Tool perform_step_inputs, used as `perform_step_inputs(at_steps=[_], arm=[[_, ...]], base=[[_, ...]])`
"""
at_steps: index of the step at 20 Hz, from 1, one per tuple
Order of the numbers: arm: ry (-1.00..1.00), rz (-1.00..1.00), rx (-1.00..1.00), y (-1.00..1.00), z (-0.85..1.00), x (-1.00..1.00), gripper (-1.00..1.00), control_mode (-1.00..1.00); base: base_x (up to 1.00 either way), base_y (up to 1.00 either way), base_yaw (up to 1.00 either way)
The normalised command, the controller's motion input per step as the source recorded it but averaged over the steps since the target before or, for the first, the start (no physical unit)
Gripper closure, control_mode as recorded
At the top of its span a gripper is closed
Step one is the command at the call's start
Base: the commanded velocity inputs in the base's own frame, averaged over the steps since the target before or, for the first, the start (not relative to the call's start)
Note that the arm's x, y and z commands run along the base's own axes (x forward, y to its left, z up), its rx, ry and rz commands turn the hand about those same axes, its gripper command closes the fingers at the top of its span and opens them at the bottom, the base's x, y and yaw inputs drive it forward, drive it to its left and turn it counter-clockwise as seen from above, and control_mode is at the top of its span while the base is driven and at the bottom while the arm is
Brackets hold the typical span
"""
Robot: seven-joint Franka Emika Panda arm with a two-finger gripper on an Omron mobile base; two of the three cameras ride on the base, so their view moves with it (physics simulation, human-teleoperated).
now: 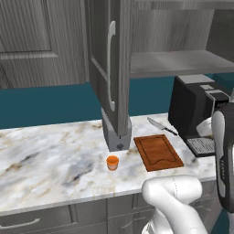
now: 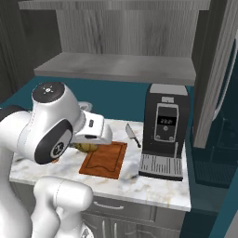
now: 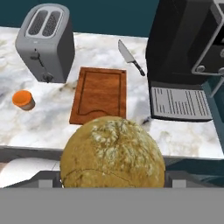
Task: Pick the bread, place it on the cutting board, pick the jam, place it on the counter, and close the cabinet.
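The end effector (image 3: 113, 186) grips the bread (image 3: 113, 153), a round golden-brown bun held up in the air above the near edge of the marbled surface (image 3: 100, 52). Beyond it the cutting board (image 3: 99, 94) lies flat and bare on the surface, with a knife (image 3: 130, 57) between it and the coffee machine (image 3: 186, 43). The jam (image 3: 23, 99) stands on the surface near the toaster (image 3: 46, 41), and the cabinet (image 1: 112, 68) door hangs open.

Grey toaster (image 3: 45, 41), black-handled knife (image 3: 130, 57) just beside black coffee machine (image 2: 165, 131).
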Motion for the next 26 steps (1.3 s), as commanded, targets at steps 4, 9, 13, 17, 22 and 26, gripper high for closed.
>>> perform_step_inputs(at_steps=[4,9,13,17,22,26], arm=[[0.0,0.04,0.0,0.0,-0.41,0.06,1.0,-1.0],[0.0,0.04,0.0,0.03,-0.4,0.12,1.0,-1.0],[0.0,0.04,0.0,0.08,-0.36,0.23,1.0,-1.0],[0.0,0.03,0.0,0.1,-0.36,0.27,1.0,-1.0],[0.0,0.01,0.0,0.08,-0.31,0.37,1.0,-1.0],[0.0,0.0,0.0,0.01,-0.22,0.41,1.0,-1.0]], base=[[0.0,0.0,0.0],[0.0,0.0,0.0],[0.0,0.0,0.0],[0.0,0.0,0.0],[0.0,0.0,0.0],[0.0,0.0,0.0]])
